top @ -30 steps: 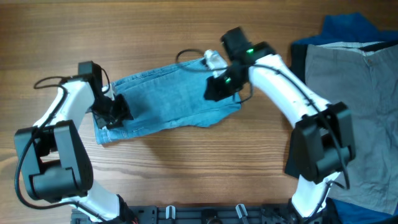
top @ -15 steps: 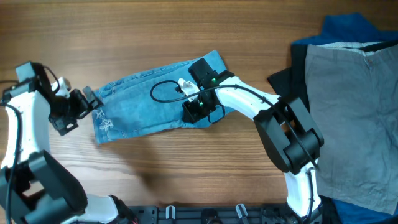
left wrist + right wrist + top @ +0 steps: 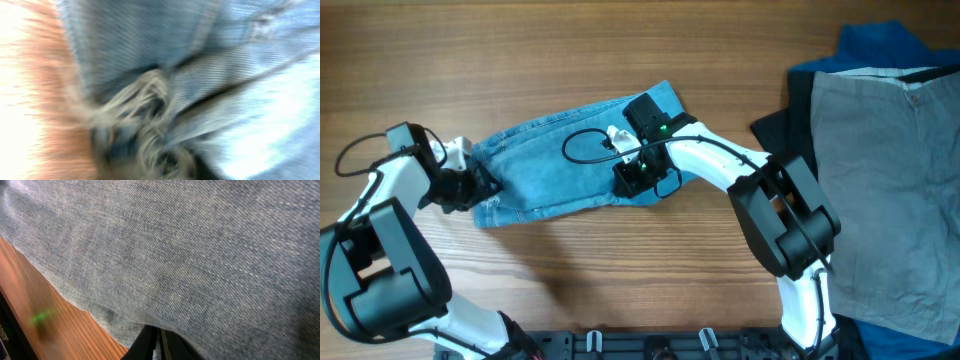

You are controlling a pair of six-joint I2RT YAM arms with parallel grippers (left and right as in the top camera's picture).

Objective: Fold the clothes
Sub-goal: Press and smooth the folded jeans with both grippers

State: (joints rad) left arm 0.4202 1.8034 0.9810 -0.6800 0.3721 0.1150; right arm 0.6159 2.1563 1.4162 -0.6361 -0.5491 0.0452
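Observation:
Light blue denim shorts [image 3: 545, 165] lie folded across the middle of the wooden table in the overhead view. My right gripper [image 3: 638, 178] sits at the shorts' lower right edge. In the right wrist view its dark jaws [image 3: 159, 342] are shut on a fold of the denim [image 3: 190, 255]. My left gripper [image 3: 472, 186] is at the shorts' left end, against the frayed hem. The left wrist view is blurred and filled with frayed denim [image 3: 150, 110]; its fingers do not show there.
A pile of clothes lies at the right: a grey garment [image 3: 885, 180], a dark blue one [image 3: 880, 45] and a black one [image 3: 775, 130]. The right arm's black cable [image 3: 582, 145] loops over the shorts. Bare wood lies in front and behind.
The right gripper came down and leftward to the shorts' front edge, then stayed still. The left gripper swung off to the left, then came back to the shorts' left end.

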